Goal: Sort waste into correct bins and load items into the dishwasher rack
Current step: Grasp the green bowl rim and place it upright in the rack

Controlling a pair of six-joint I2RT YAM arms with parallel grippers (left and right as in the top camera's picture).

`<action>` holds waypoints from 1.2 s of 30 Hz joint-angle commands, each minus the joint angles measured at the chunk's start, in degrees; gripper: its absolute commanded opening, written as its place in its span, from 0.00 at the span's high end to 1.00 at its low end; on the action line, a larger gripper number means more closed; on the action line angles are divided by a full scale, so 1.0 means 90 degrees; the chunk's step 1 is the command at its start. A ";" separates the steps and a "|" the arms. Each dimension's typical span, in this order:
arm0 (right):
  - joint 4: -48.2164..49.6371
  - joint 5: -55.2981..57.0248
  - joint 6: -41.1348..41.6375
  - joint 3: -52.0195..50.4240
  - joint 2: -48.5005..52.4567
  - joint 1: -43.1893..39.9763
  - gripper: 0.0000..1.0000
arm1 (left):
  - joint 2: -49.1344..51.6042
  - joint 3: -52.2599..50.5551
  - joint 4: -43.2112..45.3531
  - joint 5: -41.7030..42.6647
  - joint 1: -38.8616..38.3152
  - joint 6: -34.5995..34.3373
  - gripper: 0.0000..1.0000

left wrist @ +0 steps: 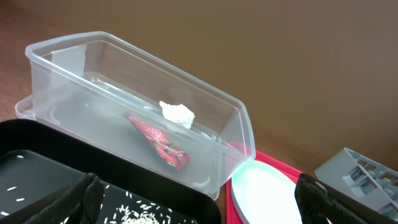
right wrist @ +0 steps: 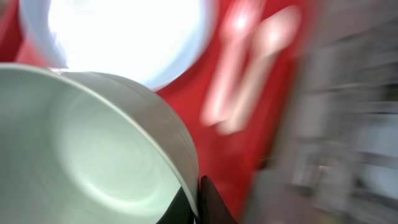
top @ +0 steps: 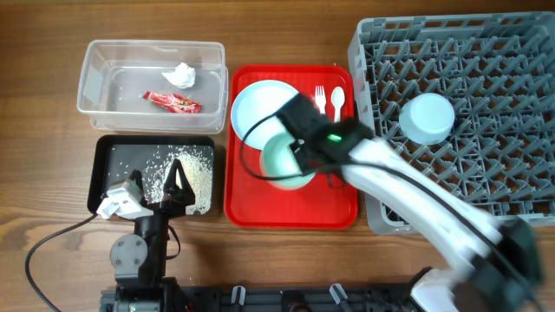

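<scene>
Pale green bowl (right wrist: 93, 155), rim pinched by right gripper (right wrist: 191, 203), above red tray (top: 260, 208); left gripper (left wrist: 199, 198) spread over black tray (left wrist: 43, 162).

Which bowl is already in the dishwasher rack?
The light blue bowl, in the grey rack; the pale green bowl is over the red tray.

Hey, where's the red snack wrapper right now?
Overhead view, upper left: the red snack wrapper lies inside the clear tub, just below the crumpled white tissue.
</scene>
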 commanded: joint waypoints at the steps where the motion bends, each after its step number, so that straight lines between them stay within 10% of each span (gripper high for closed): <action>1: -0.0024 0.3383 0.0661 0.0182 -0.1115 -0.0415 0.96 | -0.0041 -0.0041 0.0022 0.0053 0.0029 0.0032 0.00; 6: 0.0000 0.5161 0.0651 0.0182 -0.1617 -0.1926 0.96 | -0.0041 -0.0041 0.0022 0.0053 0.0029 0.0032 0.00; 16: 0.0770 0.4541 0.0138 0.0180 -0.0500 -0.4806 0.96 | -0.0041 -0.0041 0.0022 0.0053 0.0029 0.0032 0.00; 36: 0.3111 0.5039 -0.2144 0.0180 0.1207 -0.6127 0.96 | -0.0041 -0.0041 0.0022 0.0053 0.0029 0.0032 0.00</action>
